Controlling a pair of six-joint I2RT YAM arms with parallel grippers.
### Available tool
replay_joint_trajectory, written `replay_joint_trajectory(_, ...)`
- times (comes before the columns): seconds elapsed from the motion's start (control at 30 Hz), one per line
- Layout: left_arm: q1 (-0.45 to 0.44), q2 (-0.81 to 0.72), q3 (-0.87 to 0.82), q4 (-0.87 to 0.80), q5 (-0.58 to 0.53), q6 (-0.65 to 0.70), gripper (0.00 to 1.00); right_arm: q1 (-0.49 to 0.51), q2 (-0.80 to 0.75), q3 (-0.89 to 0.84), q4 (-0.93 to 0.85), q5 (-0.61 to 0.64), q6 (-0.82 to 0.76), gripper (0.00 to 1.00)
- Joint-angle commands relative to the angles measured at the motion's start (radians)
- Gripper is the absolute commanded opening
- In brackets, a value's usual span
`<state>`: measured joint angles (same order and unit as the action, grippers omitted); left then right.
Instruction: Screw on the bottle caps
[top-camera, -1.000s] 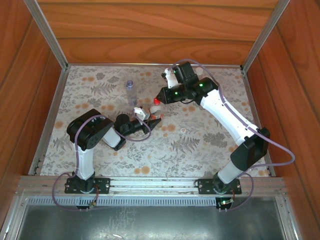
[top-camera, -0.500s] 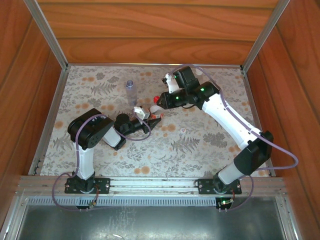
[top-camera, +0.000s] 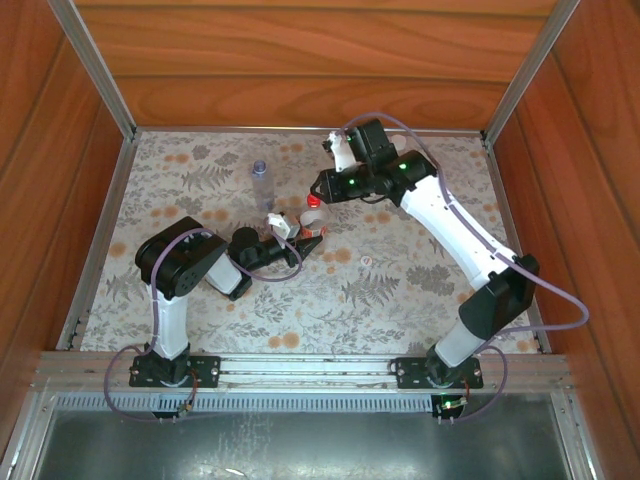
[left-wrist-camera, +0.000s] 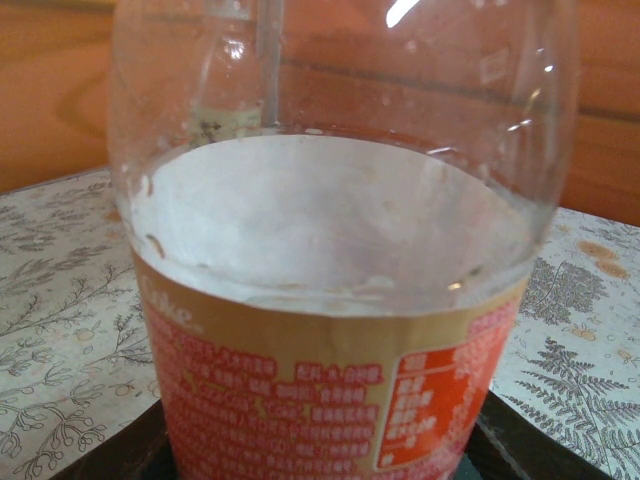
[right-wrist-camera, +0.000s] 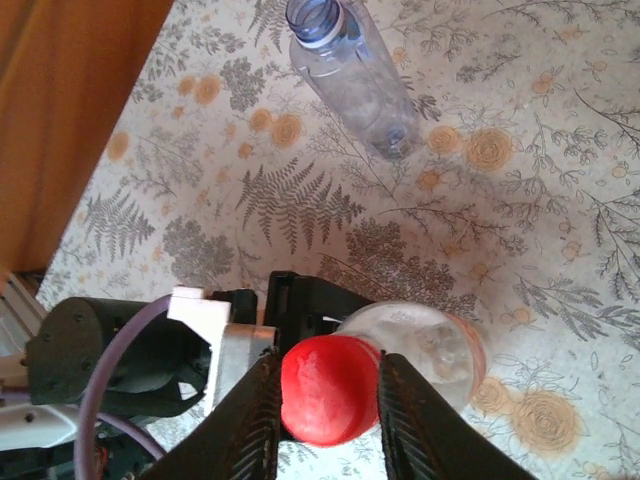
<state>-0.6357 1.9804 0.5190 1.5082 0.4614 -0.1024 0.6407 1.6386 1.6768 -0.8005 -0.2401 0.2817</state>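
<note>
Jaws of right gripper (right-wrist-camera: 328, 368) closed on round red plastic screw cap (right-wrist-camera: 325, 392), atop clear plastic bottle with red-and-white label (left-wrist-camera: 330, 400) — body clamped between left gripper (top-camera: 300, 232) jaws. Probably light, thin-walled, crushable — best held by cap's rim, squarely.
</note>
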Motion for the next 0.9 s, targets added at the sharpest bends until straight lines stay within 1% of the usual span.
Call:
replay_joint_trajectory(0.0, 0.007, 0.046, -0.016, -0.129, 0.005, -0.013, 0.51, -0.006, 0.015, 0.013, -0.016, -0.035, -0.018, 0.29)
replay_joint_trajectory(0.23, 0.008, 0.048, -0.017, -0.129, 0.002, -0.016, 0.51, -0.006, -0.028, -0.063, -0.009, -0.061, -0.003, 0.21)
replay_joint_trajectory(0.37, 0.010, 0.052, -0.013, -0.131, -0.003, -0.022, 0.51, -0.005, -0.059, -0.112, -0.004, -0.083, 0.015, 0.20)
replay_joint_trajectory(0.53, 0.012, 0.059, -0.005, -0.129, -0.004, -0.030, 0.51, 0.006, -0.094, -0.163, 0.020, -0.121, 0.048, 0.21)
replay_joint_trajectory(0.63, 0.013, 0.064, -0.001, -0.129, 0.000, -0.031, 0.51, 0.011, -0.112, -0.175, 0.025, -0.114, 0.058, 0.22)
replay_joint_trajectory(0.7, 0.015, 0.064, -0.001, -0.130, 0.002, -0.031, 0.51, 0.010, -0.121, -0.178, 0.030, -0.107, 0.062, 0.24)
replay_joint_trajectory(0.77, 0.016, 0.065, -0.001, -0.129, 0.004, -0.031, 0.51, 0.010, -0.124, -0.170, 0.030, -0.099, 0.062, 0.28)
replay_joint_trajectory(0.87, 0.018, 0.067, 0.001, -0.129, 0.006, -0.033, 0.51, 0.011, -0.124, -0.156, 0.030, -0.087, 0.065, 0.30)
